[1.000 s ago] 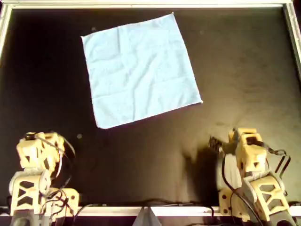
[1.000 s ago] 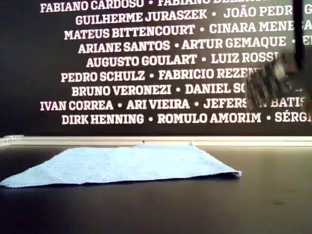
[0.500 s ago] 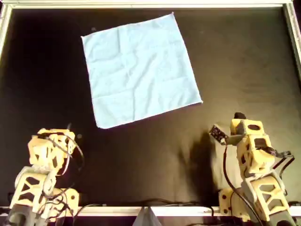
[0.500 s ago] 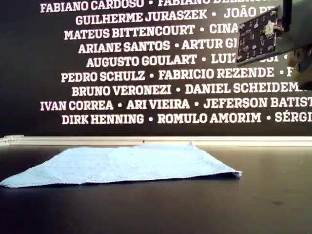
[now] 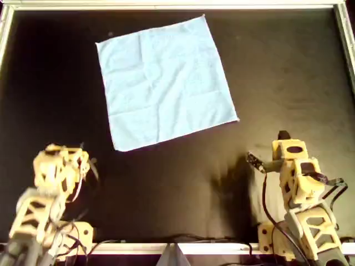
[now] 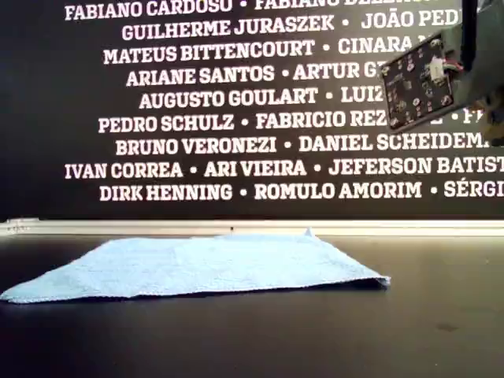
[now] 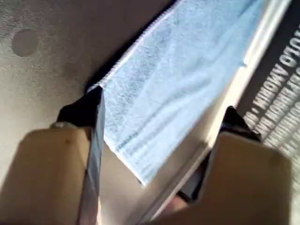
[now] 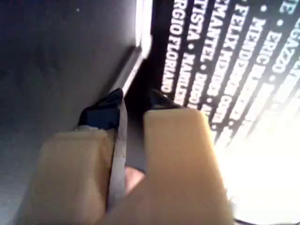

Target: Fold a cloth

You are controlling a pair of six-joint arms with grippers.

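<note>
Seen along my first gripper (image 7: 163, 102), the thin light-blue square fabric cloth (image 7: 187, 70) lies ahead of the fingertips and apart from them. One of its hemmed corners is the part nearest the claw. The jaws of this claw stand spread wide, with nothing between them.

From overhead, the cloth (image 5: 166, 83) rests flat and fully spread on the black tabletop (image 5: 277, 66). It is square, so no axis is longer than the other. It sits turned, with its edges slanted to the pale metal rail (image 5: 166, 5) that frames the table, and one corner points toward that far rail. Faint creases cross its surface. Both tan arms, one (image 5: 55, 172) and the other (image 5: 294, 166), stand on the near side, well apart from the cloth.

My second gripper (image 8: 137, 95) has its jaws drawn close, with only a narrow dark gap between them and nothing pinched. Ahead of it I see bare tabletop (image 8: 47, 56), the rail (image 8: 143, 28) and the dark wall with white lettering (image 8: 211, 47). No cloth shows in front of this claw.

From the exterior view, the cloth (image 6: 197, 268) lies low on the tabletop (image 6: 236, 339) in front of the rail (image 6: 236, 227). A dark circuit board (image 6: 417, 83) on an arm hangs high at the exterior view's right, against the lettered wall (image 6: 47, 94).
</note>
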